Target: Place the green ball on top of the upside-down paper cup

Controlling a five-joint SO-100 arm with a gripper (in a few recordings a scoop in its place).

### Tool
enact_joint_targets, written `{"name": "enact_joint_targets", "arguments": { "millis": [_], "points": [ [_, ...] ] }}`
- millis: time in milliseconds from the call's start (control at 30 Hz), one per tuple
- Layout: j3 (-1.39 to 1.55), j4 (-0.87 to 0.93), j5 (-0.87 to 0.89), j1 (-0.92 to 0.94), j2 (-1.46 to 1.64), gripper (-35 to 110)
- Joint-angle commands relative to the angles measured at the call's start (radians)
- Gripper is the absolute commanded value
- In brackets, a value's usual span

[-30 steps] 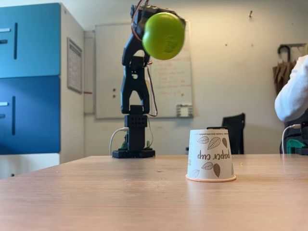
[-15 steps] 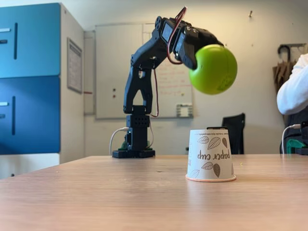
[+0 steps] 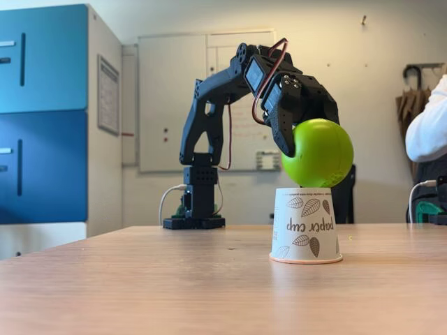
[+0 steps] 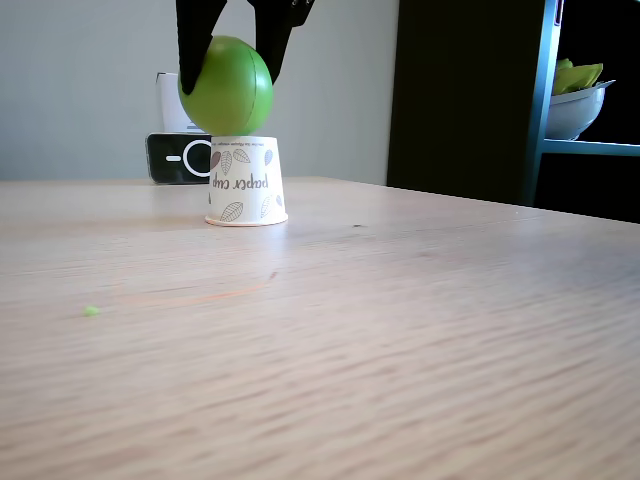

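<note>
1. Up close, the wooden table is bare and smooth in both fixed views. One fixed view shows a tiny green crumb and a faint reddish mark on the wood near the camera.
2. Farther back stands the paper cup, upside down, with its rolled rim flat on the table. The words and brown leaves on it are upside down too.
3. Sitting on top of the cup is the green ball. It looks like it touches the flat top of the cup, but the spot where they meet is too small to be sure.
4. Black and pointing down, the gripper has its fingers closed around the ball, one on each side. In the other fixed view the fingers run off the top of the picture.
5. Behind the cup in that view sit a dark phone-like thing and a white box, both partly hidden by the cup and ball.
6. Far back in a fixed view are a blue cabinet, a whiteboard and a person's white sleeve, cut off by the right edge.
7. Off to the right, a bowl sits on a blue shelf.
</note>
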Motion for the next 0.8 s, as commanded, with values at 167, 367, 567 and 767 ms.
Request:
{"name": "enact_joint_targets", "arguments": {
  "millis": [167,367,567,767],
  "points": [
    [-0.034,-0.005,-0.002,0.037,0.014,30],
    [-0.028,-0.002,-0.002,0.049,0.009,30],
    [-0.009,-0.003,0.009,0.035,-0.002,35],
    [0.015,0.002,0.011,0.026,0.028,38]
  ]
}}
